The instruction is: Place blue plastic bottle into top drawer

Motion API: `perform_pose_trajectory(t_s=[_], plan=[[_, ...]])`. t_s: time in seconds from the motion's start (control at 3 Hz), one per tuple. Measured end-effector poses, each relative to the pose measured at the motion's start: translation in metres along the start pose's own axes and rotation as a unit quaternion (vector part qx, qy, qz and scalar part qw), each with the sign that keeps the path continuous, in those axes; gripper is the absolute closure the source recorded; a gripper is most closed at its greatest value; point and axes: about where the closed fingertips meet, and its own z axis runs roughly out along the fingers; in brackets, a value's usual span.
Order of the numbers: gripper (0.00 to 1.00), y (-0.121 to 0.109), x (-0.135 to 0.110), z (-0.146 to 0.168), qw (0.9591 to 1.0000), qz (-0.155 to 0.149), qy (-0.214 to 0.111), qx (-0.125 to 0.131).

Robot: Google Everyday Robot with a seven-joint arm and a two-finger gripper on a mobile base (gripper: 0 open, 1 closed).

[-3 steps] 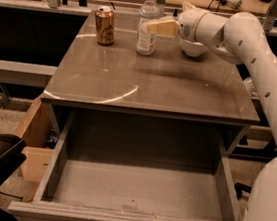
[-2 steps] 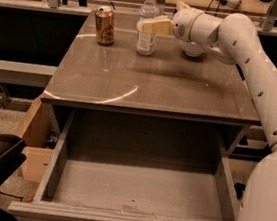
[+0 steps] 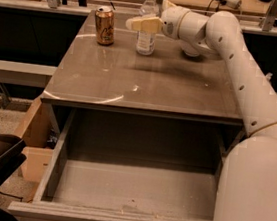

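**Current step: acquire the bottle.** Transfer to drawer not yet begun.

- The gripper [image 3: 141, 22] is at the rear of the table top [image 3: 147, 83], level with the upper-mid body of the blue plastic bottle [image 3: 146, 43] and crossing in front of it.
- Gripper state: open; cannot tell whether it has started to close. From this angle the gripper overlaps the bottle, but it is merely alongside, not clamped.
- The bottle stands upright on the table, base down and white cap up, near the back edge.
- A gold drink can [image 3: 104, 25] stands just beside it on the left, apart from it and not touching.

**Next move, requirements (judgement):**

1. Confirm a firm hold before lifting. The bottle is tall, slim and prob. light, so an off-centre squeeze may tip it or let it slip.
2. Lift straight up far enough to clear the table. Avoid sideways drift twd. the can.
3. Carry fwd. past the table's front edge, then lower into the drawer.

**Containers:**

- The top drawer [image 3: 134, 187] is pulled fully out below the table front, with grey floor and side walls exposed.
- Contents: none visible, only a few pale specks nr. the front edge. It has ample room, so approx. placement is enough.
- The can is upright. Its top is too small to read, so open vs. sealed is unknown.
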Motion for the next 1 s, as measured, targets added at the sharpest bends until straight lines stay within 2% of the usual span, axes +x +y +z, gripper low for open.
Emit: perform_pose_trajectory(t_s=[0.67,1.0], plan=[[0.46,0.005,0.004,0.024,0.9998,0.002,-0.011,-0.017],[0.70,0.007,0.004,0.027,0.9998,0.003,-0.011,-0.019]])
